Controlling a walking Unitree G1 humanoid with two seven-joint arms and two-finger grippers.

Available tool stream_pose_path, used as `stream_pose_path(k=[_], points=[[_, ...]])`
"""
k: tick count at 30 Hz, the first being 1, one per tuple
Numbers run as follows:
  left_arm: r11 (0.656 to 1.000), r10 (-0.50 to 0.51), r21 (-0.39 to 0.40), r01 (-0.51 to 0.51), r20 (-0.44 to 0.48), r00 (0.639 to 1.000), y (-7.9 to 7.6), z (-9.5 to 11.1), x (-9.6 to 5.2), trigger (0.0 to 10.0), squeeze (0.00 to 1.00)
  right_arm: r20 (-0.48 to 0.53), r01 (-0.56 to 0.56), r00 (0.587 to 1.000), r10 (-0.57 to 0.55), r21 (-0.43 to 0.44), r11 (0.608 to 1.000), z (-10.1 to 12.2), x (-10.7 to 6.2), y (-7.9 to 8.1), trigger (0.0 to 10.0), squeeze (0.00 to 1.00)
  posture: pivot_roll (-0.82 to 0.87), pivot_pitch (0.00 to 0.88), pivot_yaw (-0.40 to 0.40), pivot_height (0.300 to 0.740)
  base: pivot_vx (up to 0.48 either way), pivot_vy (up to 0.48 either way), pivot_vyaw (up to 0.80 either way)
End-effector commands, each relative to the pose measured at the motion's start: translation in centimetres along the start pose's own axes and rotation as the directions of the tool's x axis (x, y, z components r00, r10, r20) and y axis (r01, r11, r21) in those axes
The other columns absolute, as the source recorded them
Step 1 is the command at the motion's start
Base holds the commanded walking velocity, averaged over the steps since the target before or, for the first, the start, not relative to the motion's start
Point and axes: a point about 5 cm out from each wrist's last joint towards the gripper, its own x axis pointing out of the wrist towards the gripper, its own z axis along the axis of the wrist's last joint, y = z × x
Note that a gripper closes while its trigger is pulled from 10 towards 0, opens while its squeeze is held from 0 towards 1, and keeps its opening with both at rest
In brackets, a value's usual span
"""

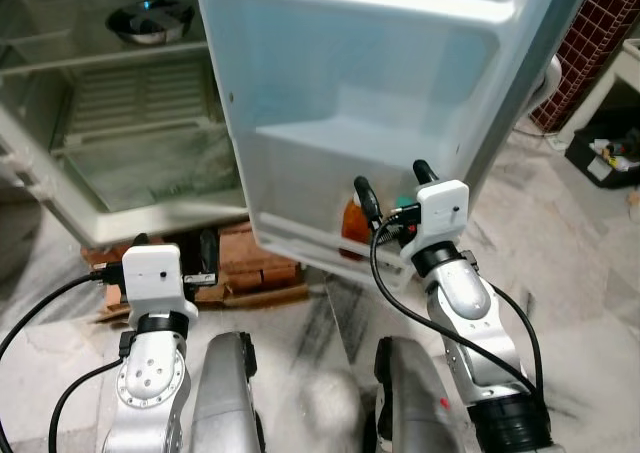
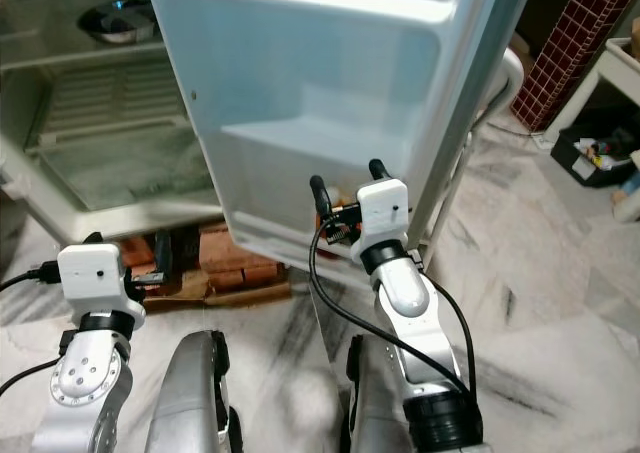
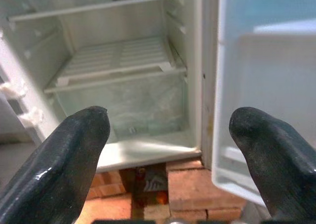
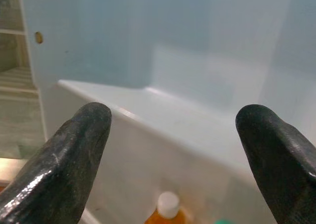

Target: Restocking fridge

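No legible labels. Orange bottle (image 4: 167, 210) partly hidden in fridge door (image 1: 400, 93) bin; right gripper (image 1: 395, 188) and left gripper (image 3: 168, 135) fingers spread wide, empty.

Both arms are silver, jointed metal with rounded casings, each capped by a white box-shaped wrist module and ringed by a black collar. Black cables loop from the modules down the forearms. The left gripper (image 1: 172, 241) and right gripper (image 1: 395, 185) have long black, glossy, round-tipped fingers (image 3: 69, 150).
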Motion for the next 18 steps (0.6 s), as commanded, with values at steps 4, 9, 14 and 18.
stream_pose_path(k=[4, 9, 14, 18], points=[[1.0, -0.013, 0.022, 0.013, -0.025, 1.0, -0.2, -0.6, -0.2, 10.0, 0.0, -0.041, -0.039, 0.998, 0.04, 0.011, 0.999, -0.7, -0.8, 0.1, 10.0, 0.0, 0.04, 0.052, -0.001, 0.661, 0.0, 0.0, 0.0], [0.999, -0.04, 0.029, 0.041, -0.04, 0.998, -0.8, -1.1, -0.2, 10.0, 0.0, -0.114, -0.047, 0.992, 0.052, 0.045, 0.998, -2.0, -1.5, 0.2, 10.0, 0.0, 0.03, 0.049, -0.002, 0.686, 0.0, 0.0, 0.0], [0.998, -0.057, 0.04, 0.058, -0.035, 0.998, -1.1, -1.1, 0.1, 10.0, 0.0, -0.132, -0.051, 0.99, 0.056, 0.044, 0.998, -2.3, -1.4, 0.0, 10.0, 0.0, 0.03, 0.052, -0.007, 0.71, 0.0, 0.0, 0.0], [0.997, -0.057, 0.042, 0.059, -0.038, 0.998, -1.0, -1.2, 0.1, 10.0, 0.0, -0.142, -0.066, 0.987, 0.075, 0.063, 0.996, -2.5, -1.5, 0.2, 10.0, 0.0, 0.03, 0.054, -0.007, 0.725, 0.0, 0.0, 0.0]])
